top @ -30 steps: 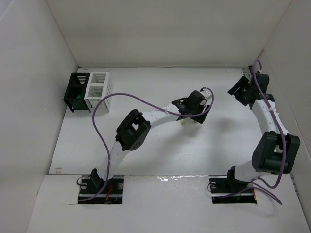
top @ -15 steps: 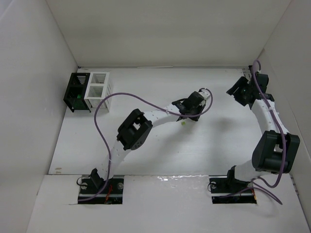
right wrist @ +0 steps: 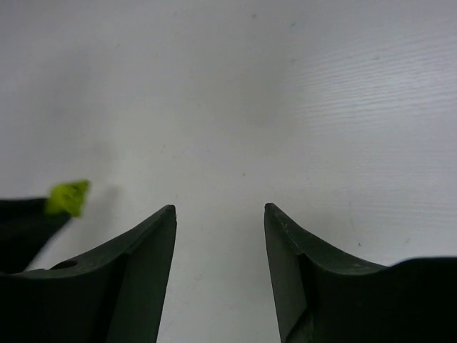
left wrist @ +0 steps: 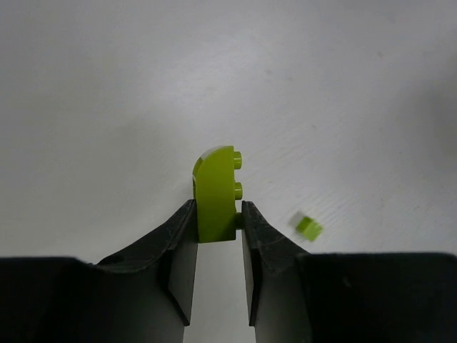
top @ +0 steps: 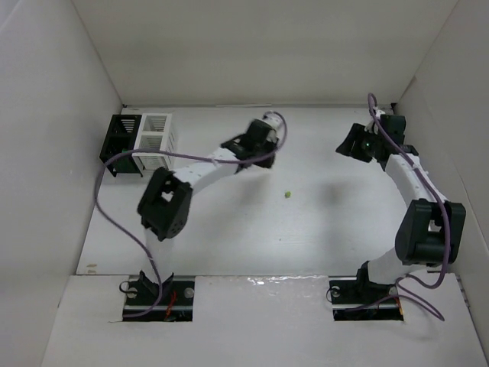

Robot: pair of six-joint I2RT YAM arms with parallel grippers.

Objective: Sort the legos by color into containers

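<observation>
Left gripper [left wrist: 216, 214] pinches yellow-green brick [left wrist: 214, 187]; smaller brick [left wrist: 308, 227] lies just right of it. Right gripper [right wrist: 220, 214] spread.

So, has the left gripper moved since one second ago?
Yes. In the top view, the left gripper has moved left and up the picture, closer to the containers.

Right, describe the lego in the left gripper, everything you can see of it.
The yellow-green lego is a small brick of glossy plastic, with one outer corner rounded off and three studs on one side. It is turned so that the studs point sideways, to the right in the wrist view. The left gripper is shut on its lower end, one black finger pressed to the studded side and the other to the side opposite, and the rounded end sticks out past the tips. Nothing else visibly touches it. A smaller yellow-green piece lies apart on the white table.
</observation>
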